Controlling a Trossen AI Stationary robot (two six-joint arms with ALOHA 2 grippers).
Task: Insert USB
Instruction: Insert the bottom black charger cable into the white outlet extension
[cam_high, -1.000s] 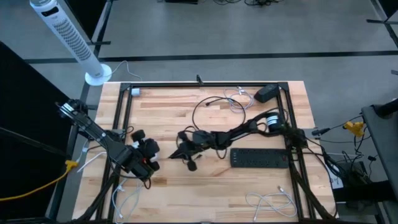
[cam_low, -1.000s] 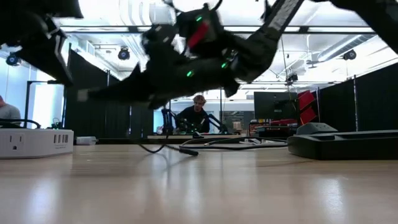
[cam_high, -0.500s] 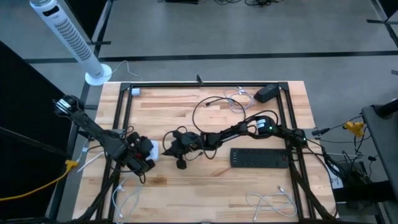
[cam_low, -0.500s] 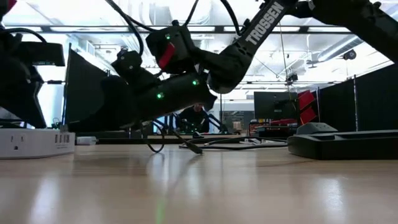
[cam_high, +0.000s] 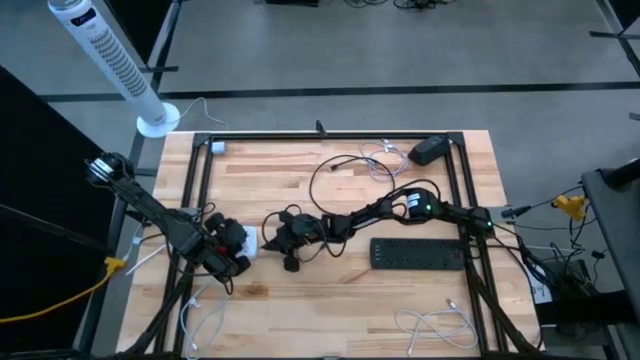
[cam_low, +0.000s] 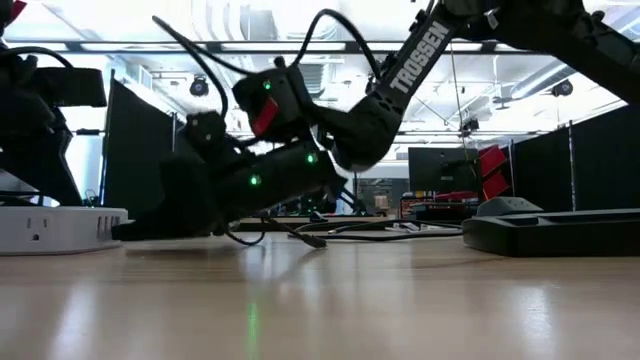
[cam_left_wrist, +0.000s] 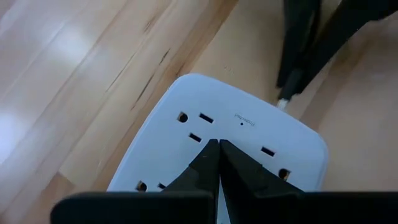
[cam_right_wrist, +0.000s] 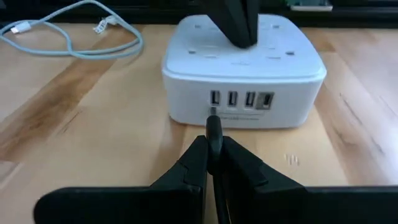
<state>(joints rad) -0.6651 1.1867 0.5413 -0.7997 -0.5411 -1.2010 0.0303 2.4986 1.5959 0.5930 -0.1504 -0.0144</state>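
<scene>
Wooden tabletop (cam_high: 330, 300) carries a white charging hub (cam_right_wrist: 244, 68). Left pincer (cam_left_wrist: 217, 152), closed and empty, presses down on the hub's top. Right pincer (cam_right_wrist: 213, 146) grips the USB plug (cam_right_wrist: 213, 127), its tip just before the leftmost port (cam_right_wrist: 215, 98); insertion apparently remains undone.

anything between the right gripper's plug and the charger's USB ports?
Right wrist view: only bare wood between USB plug and white charger.
</scene>
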